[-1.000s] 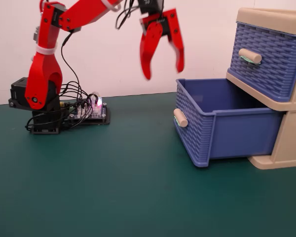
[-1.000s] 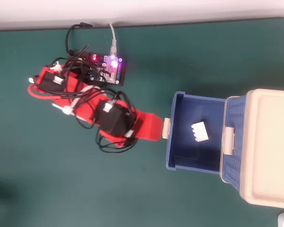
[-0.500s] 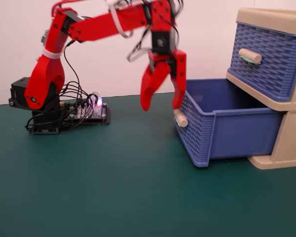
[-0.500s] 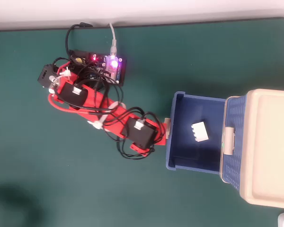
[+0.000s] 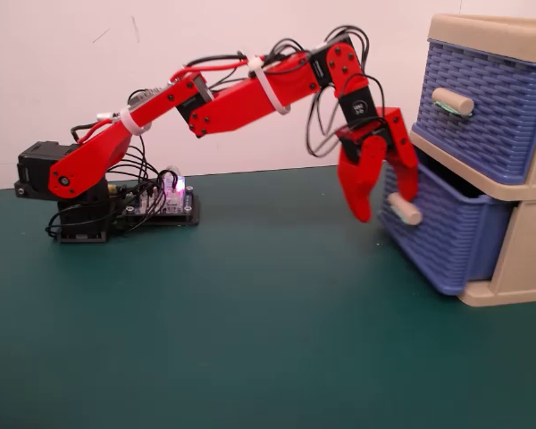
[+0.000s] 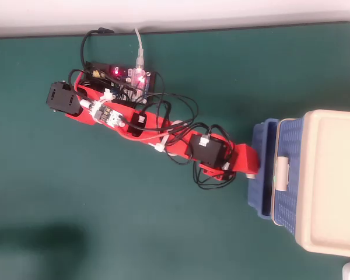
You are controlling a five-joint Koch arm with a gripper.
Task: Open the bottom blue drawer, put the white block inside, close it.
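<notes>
While my hand (image 5: 384, 204) presses against the front of the bottom blue drawer (image 5: 447, 241), its two fingers are spread, one on each side of the beige handle (image 5: 402, 210), with nothing pinched between them. The drawer sits in the lower slot of the beige cabinet (image 5: 527, 259) and sticks out only a short way; from overhead only a narrow strip of it (image 6: 261, 169) shows past the cabinet's top. I judge the closing step is nearly finished, with a small push left.

The drawer looks like thin moulded plastic with a woven pattern, so I expect it to be light and stiff, sliding easily on its runners but apt to skew and jam if I push off-centre. The cabinet itself is probably light too and could scoot along the green worktop (image 5: 250, 340) under a hard shove. The best contact is the middle of the front panel, at or right beside the handle, which is a short round peg, smooth and likely slippery to pinch, so pushing flat suits better than gripping.

I cannot see the white block in either view; the drawer's inside is hidden.

The upper drawer (image 5: 482, 103) is shut, above my hand.
</notes>
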